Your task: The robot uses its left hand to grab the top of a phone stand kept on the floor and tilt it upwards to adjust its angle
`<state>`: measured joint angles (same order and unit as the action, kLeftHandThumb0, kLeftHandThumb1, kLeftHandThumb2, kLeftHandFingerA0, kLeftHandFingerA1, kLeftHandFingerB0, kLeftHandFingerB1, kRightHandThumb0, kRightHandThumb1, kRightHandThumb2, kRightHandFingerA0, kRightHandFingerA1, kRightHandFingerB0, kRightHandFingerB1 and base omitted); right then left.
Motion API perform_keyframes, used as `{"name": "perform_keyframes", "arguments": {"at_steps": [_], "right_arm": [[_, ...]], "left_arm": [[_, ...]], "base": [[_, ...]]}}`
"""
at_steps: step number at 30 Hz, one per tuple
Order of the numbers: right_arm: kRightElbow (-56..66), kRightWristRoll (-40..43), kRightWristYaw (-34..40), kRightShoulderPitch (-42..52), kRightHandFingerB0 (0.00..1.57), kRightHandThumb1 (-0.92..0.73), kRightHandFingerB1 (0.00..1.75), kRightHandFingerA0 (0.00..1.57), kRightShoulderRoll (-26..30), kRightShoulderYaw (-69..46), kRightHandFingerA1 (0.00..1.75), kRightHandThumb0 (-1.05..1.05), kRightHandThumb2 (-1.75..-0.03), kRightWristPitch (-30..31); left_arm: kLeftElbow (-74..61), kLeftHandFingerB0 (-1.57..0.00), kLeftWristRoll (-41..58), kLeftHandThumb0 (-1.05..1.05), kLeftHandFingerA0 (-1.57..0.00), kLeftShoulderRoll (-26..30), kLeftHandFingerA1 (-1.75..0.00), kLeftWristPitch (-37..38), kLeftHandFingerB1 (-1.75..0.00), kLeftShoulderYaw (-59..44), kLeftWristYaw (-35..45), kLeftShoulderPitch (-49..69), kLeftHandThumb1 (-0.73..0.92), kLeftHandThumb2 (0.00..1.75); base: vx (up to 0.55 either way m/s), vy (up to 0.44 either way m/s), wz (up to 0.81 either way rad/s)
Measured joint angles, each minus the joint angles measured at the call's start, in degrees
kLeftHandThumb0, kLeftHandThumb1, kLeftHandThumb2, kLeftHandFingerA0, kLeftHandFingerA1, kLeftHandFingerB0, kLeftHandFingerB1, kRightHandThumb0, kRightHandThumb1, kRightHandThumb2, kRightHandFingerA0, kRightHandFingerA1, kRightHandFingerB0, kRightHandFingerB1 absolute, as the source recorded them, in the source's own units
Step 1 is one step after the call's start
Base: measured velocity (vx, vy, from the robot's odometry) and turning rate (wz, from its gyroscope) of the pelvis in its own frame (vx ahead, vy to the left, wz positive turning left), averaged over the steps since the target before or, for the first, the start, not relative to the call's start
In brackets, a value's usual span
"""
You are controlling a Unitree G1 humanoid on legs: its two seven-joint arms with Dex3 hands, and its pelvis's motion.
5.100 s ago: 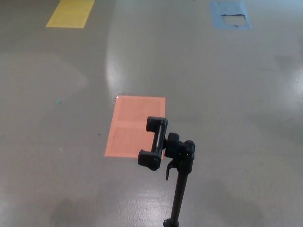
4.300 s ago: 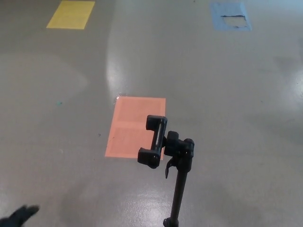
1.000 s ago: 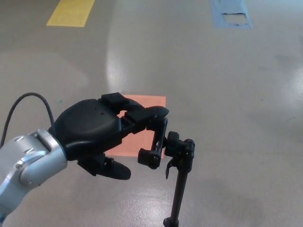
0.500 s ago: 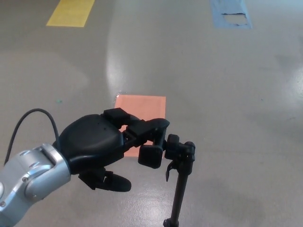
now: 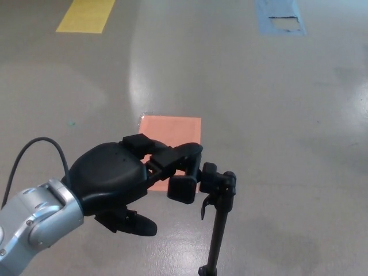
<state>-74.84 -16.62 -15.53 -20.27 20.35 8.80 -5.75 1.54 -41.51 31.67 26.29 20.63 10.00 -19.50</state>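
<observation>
Head view, floor station. Item: phone stand [image 5: 217,218], black pole upright on the grey floor [image 5: 276,115], its clamp head [image 5: 185,185] at the pole's top, near the lower middle of the picture. Left hand [image 5: 118,178]: reaches in from the left; upper fingers [image 5: 183,154] lie over the clamp's top edge, thumb [image 5: 135,225] hangs below and apart, so the hold reads as a hook on the top for levering it upward; full closure cannot be told. Right hand: not seen. Markers: orange patch [image 5: 175,127] behind the clamp; yellow patch [image 5: 86,14] and blue patch [image 5: 280,17] far off.
</observation>
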Motion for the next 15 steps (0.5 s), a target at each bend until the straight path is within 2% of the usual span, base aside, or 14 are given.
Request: {"name": "perform_keyframes", "arguments": {"at_steps": [1, 7, 8, 9, 10, 12, 13, 14, 15], "right_arm": [[0.00, 0.00, -0.03, -0.05, 0.24, -0.79, 0.33, 0.32, 0.00, -0.01, 0.42, -0.57, -0.62, 0.00], [-0.03, 0.02, -0.24, -0.25, 0.24, -0.79, 0.32, 0.33, 0.00, -0.14, 0.41, -0.58, -0.61, 0.00], [-0.04, -0.02, -0.26, -0.27, 0.16, -0.62, 0.45, 0.26, 0.00, -0.08, 0.52, -0.62, -0.94, 0.00], [-0.05, -0.03, -0.27, -0.29, 0.16, -0.62, 0.45, 0.26, 0.00, -0.06, 0.52, -0.62, -0.94, 0.00], [-0.05, -0.05, -0.28, -0.32, 0.23, -0.78, 0.33, 0.33, 0.00, -0.05, 0.43, -0.58, -0.63, 0.00], [-0.05, -0.04, -0.31, -0.43, 0.23, -0.78, 0.33, 0.32, 0.00, -0.10, 0.43, -0.58, -0.62, 0.01], [-0.05, -0.03, -0.34, -0.48, 0.17, -0.62, 0.47, 0.27, 0.00, -0.18, 0.54, -0.63, -0.94, 0.01], [-0.05, -0.02, -0.35, -0.52, 0.17, -0.62, 0.47, 0.27, 0.00, -0.22, 0.54, -0.63, -0.94, 0.01], [-0.04, -0.01, -0.38, -0.55, 0.25, -0.77, 0.33, 0.32, 0.00, -0.30, 0.43, -0.59, -0.63, 0.01]], "left_arm": [[0.20, 0.00, -0.02, -0.78, -0.20, 0.05, -0.31, 0.07, -0.18, 0.00, -0.09, -0.03, 0.71, 0.63], [1.63, 0.00, -0.02, -0.78, -0.20, 0.26, -0.31, 0.49, -0.18, 0.05, -0.36, -0.10, 0.72, 0.63], [1.85, 0.00, 0.00, -0.78, -0.19, 0.32, -0.30, 0.61, -0.17, 0.04, -0.36, -0.10, 0.71, 0.63], [1.95, 0.00, 0.02, -0.78, -0.19, 0.37, -0.30, 0.66, -0.17, 0.03, -0.33, -0.12, 0.71, 0.63], [2.06, -0.03, 0.05, -0.79, -0.13, 0.45, -0.42, 0.72, -0.18, 0.01, -0.31, -0.14, 0.56, 0.89], [2.47, -0.03, 0.11, -0.79, -0.14, 0.67, -0.42, 0.91, -0.19, -0.11, -0.21, -0.38, 0.55, 0.89], [2.83, -0.03, 0.11, -0.79, -0.13, 0.91, -0.42, 1.06, -0.19, -0.26, -0.21, -0.60, 0.55, 0.89], [3.15, -0.03, 0.12, -0.79, -0.13, 1.17, -0.42, 1.18, -0.19, -0.41, -0.22, -0.80, 0.55, 0.89], [3.62, -0.02, 0.12, -0.79, -0.13, 1.62, -0.42, 1.33, -0.18, -0.75, -0.23, -1.10, 0.55, 0.89]], "base": [[0.00, 0.000, 0.00], [0.00, 0.000, 0.00], [0.00, 0.000, 0.00], [0.00, 0.000, 0.00], [0.00, 0.000, 0.00], [0.00, 0.000, 0.00], [0.00, 0.000, 0.00], [0.00, 0.000, 0.00], [0.00, 0.000, 0.00]]}}
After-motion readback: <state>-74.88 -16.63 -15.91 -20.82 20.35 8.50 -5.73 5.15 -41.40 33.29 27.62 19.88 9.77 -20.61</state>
